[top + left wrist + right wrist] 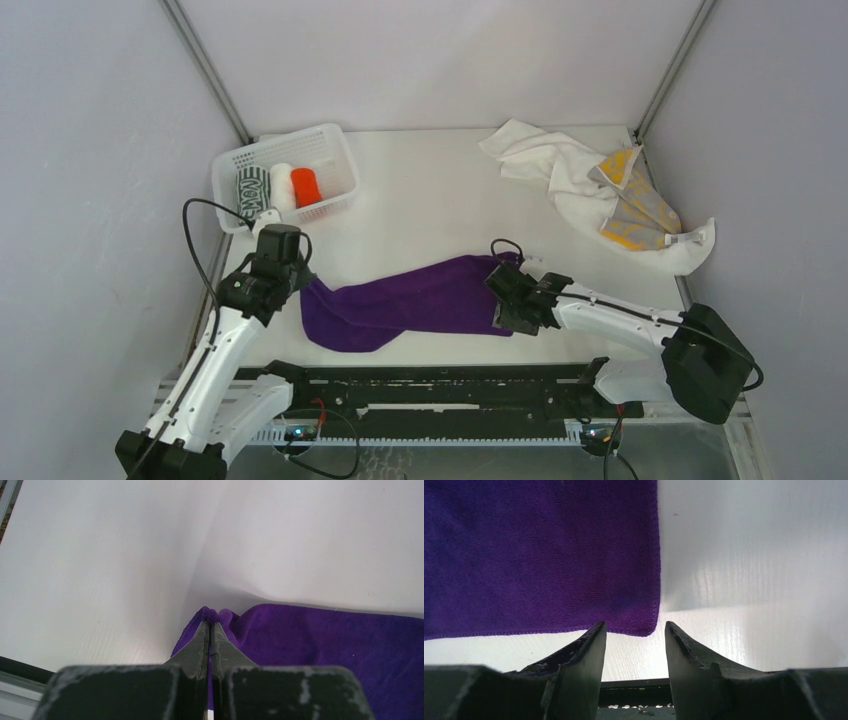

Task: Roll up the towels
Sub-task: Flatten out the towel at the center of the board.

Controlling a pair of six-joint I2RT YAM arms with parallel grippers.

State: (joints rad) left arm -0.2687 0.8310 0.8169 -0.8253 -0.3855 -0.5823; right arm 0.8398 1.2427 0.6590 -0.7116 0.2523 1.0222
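Note:
A purple towel lies stretched across the table's front middle. My left gripper is shut on its left corner, the cloth bunched at the fingertips; it also shows in the top view. My right gripper is open just above the towel's right near corner, with nothing between the jaws; it shows in the top view. A white towel and a yellow-and-grey towel lie crumpled at the back right.
A white mesh basket at the back left holds three rolled towels: green-and-white, white, orange-red. White walls close in on three sides. A black rail runs along the near edge.

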